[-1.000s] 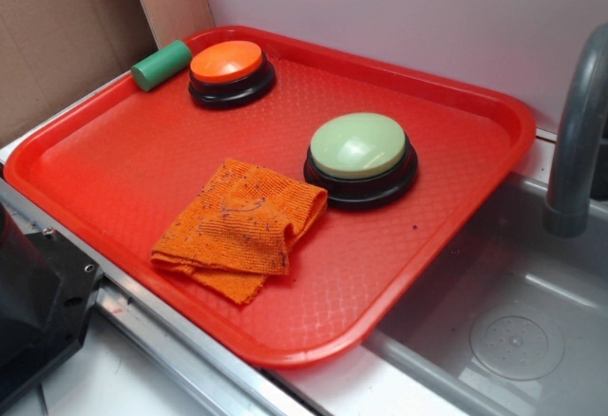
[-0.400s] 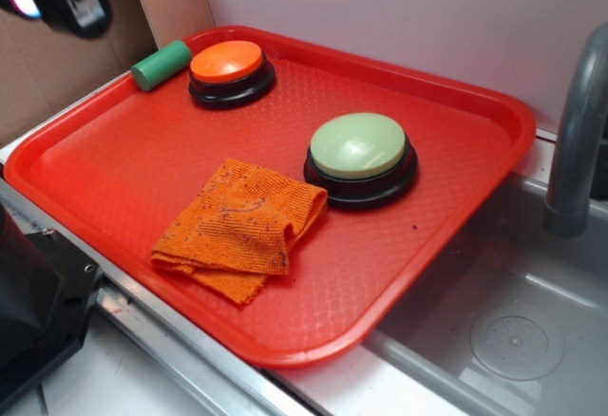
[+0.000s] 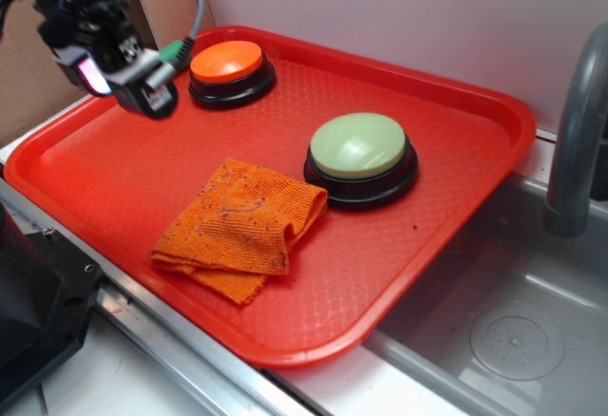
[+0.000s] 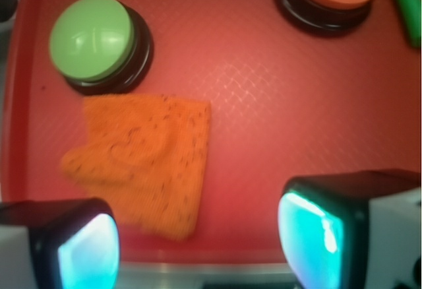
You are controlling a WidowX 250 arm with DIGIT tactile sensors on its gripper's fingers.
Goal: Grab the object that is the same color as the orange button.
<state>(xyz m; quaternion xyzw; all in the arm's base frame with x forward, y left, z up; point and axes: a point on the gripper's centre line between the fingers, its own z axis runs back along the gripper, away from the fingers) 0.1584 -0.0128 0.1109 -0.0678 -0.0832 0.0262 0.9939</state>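
Orange cloth rag (image 3: 237, 229) lies folded flat on the near part of the red tray (image 3: 456, 103), its long axis running from the near rim up toward the pale green button (image 3: 359, 146), a folded corner almost touching that button's black base. Bare tray floor surrounds its other sides. Farther back, the pincer (image 3: 142, 88) hovers with fingers (image 4: 323, 229) spread wide, holding nothing, beside the orange button (image 3: 228, 61).

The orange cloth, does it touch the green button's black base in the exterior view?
Yes, the orange cloth has its right corner against the green button base.
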